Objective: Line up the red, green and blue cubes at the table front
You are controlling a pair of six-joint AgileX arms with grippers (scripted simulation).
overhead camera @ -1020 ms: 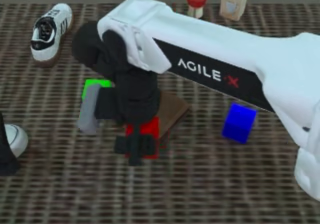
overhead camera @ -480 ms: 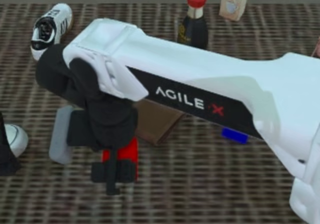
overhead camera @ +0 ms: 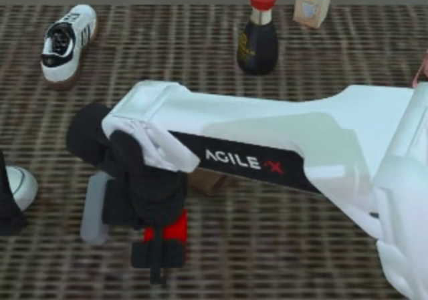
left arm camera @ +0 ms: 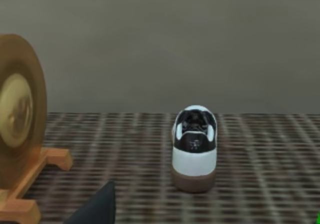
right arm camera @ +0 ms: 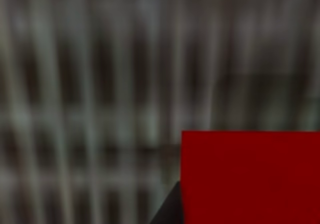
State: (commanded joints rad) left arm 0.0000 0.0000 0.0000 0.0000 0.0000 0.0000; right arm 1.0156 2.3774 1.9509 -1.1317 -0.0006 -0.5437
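Note:
My right gripper (overhead camera: 160, 245) reaches across from the right to the table's front left and is shut on the red cube (overhead camera: 176, 228). The red cube (right arm camera: 250, 176) fills the right wrist view's lower corner, with a dark fingertip (right arm camera: 170, 209) against its side, above the woven table (right arm camera: 100, 84). Only a sliver of the green cube (left arm camera: 318, 217) shows, at the edge of the left wrist view. In the top view the white arm hides the green and blue cubes. My left gripper (overhead camera: 5, 213) stays parked at the far left edge, open.
A white and black shoe (overhead camera: 67, 39) lies at the back left. A dark red-capped bottle (overhead camera: 257, 36) and an orange-topped box (overhead camera: 313, 1) stand at the back. A brown pad (overhead camera: 204, 180) peeks from under the arm. A gold disc on a wooden stand (left arm camera: 20, 114) is near my left gripper.
My right gripper carried the red cube off the brown pad, left and toward the table front. The arm now covers the green and blue cubes and uncovers the bottle.

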